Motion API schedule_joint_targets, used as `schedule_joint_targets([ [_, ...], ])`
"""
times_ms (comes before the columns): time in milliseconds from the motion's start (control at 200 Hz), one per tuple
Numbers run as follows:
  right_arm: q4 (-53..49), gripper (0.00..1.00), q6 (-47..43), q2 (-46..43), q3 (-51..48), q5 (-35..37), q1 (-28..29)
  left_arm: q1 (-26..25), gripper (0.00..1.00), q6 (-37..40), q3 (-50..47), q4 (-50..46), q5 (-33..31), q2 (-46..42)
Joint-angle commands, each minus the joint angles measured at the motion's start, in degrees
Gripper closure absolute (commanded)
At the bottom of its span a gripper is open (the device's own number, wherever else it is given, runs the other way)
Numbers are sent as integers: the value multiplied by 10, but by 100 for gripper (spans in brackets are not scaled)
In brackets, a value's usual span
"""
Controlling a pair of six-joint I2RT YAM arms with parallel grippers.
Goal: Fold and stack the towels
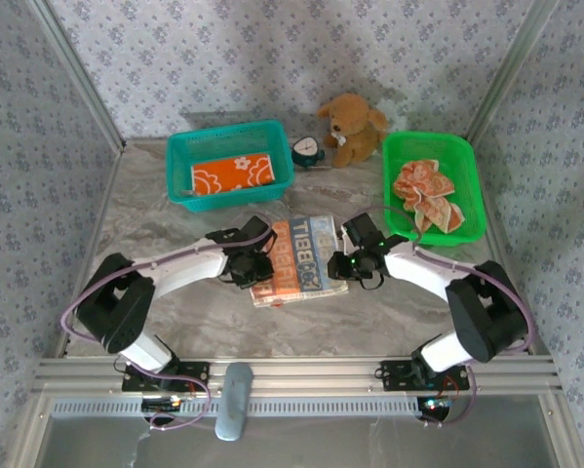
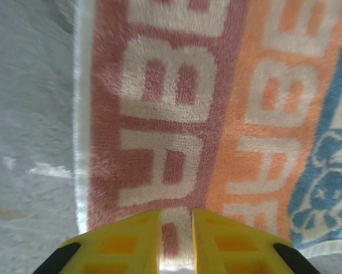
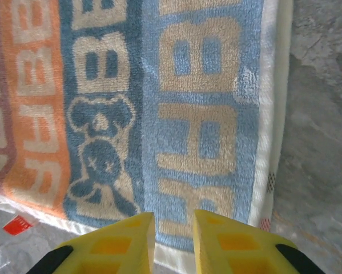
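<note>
Marble table (image 1: 150, 205), lettered towel (image 1: 301, 255) flat; wrist views reveal left hand (image 2: 176, 216), right hand (image 3: 173, 217) narrowly spread.

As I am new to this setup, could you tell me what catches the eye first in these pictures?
The striped lettered towel lies flat mid-table, with the left hand and right hand over its two sides. Behind it, a teal basket holds a folded orange flowered towel, a green basket holds crumpled towels, and a brown plush toy sits between them.
</note>
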Motion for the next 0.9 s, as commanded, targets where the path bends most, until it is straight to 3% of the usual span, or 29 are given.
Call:
schedule_joint_targets([
  [0, 3, 75, -14, 13, -14, 14, 1, 1, 80, -7, -33, 25, 44, 14],
  [230, 9, 75, 14, -13, -74, 6, 11, 2, 81, 1, -73, -12, 52, 9],
  [470, -10, 76, 72, -89, -119, 11, 68, 9, 79, 39, -83, -73, 33, -43],
  [690, -57, 73, 46, -100, -41, 24, 51, 34, 74, 79, -8, -85, 16, -56],
  [894, -55, 70, 0, -7, 67, 36, -5, 96, 74, 139, 68, -59, -26, -11],
])
